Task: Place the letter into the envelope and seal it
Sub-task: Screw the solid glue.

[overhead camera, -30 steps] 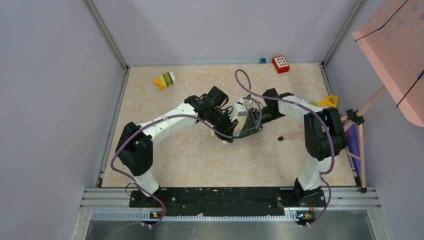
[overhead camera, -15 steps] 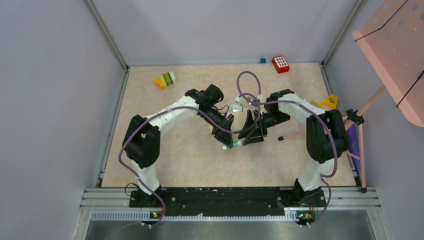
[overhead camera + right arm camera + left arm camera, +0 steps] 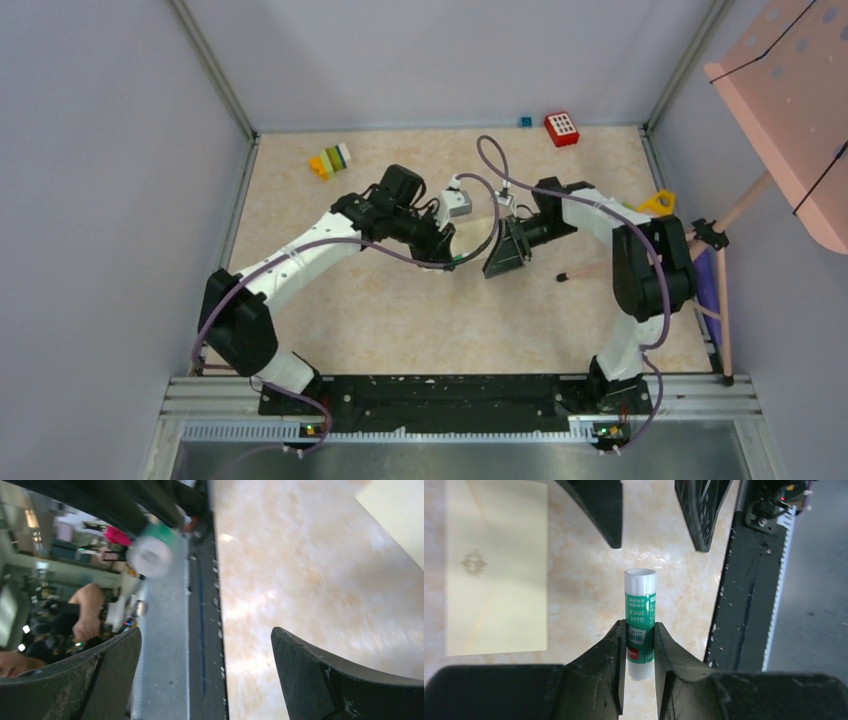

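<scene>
Envelope (image 3: 496,575) pale cream-yellow w/ small tan emblem. Glue stick (image 3: 640,622) white w/ green label. Bench (image 3: 400,310) beige, marbled; far block (image 3: 562,128) red.

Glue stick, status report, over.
Left pincer shut on glue stick. Right pincer open, empty, facing it. Envelope flat on table, untouched. Only the glue stick between the pincers.

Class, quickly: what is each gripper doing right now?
Left gripper: closed on the glue stick.
Right gripper: open, holding nothing.
</scene>
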Controlling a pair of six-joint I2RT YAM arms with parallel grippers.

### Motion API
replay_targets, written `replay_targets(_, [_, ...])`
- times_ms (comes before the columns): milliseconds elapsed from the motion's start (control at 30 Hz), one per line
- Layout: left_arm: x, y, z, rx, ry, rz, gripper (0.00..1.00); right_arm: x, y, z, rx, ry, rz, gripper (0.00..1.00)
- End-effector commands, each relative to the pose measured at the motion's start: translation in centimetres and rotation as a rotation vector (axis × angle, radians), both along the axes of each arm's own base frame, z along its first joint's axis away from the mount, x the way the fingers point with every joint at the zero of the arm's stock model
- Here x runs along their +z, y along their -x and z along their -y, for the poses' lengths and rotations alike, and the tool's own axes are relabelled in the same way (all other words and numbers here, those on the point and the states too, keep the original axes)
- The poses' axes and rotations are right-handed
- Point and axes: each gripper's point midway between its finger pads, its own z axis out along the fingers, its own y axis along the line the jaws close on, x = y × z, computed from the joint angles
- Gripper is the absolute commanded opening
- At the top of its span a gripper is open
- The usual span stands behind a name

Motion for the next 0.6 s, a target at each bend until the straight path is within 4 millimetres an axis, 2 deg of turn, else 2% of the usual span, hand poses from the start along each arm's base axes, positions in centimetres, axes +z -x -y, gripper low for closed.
replay_targets(0, [2.9,-2.7,-0.3,0.101,0.043,0.194,0.00,-1.7,-5.0,0.5,-0.271,0.256,0.130,0.99])
replay_targets(67, [3.2,-3.1,-0.6,0.120,0.044,0.232,0.00,-1.6,-6.2,1.3,-0.346,0.312,0.242,0.99])
replay_targets(133, [3.4,-3.3,-0.9,0.132,0.040,0.256,0.00,-0.6,-7.4,1.8,-0.403,0.324,0.343,0.99])
replay_targets(233, [3.4,-3.3,-1.0,0.131,0.039,0.270,0.00,0.9,-9.1,2.0,-0.520,0.317,0.351,0.99])
replay_targets(300, [3.4,-3.2,-0.9,0.127,0.039,0.274,0.00,0.6,-9.2,2.1,-0.499,0.314,0.322,0.99])
replay_targets(400, [3.1,-3.2,-0.8,0.119,0.029,0.284,0.00,1.1,-7.5,1.3,-0.356,0.170,0.179,0.99])
replay_targets(500, [2.3,-2.8,-0.6,0.092,0.002,0.306,0.00,1.0,-7.7,1.4,-0.342,0.188,0.164,0.98])
replay_targets(567, [1.4,-2.4,-0.3,0.068,-0.033,0.348,0.00,1.8,-7.5,1.1,-0.358,0.145,0.138,0.96])
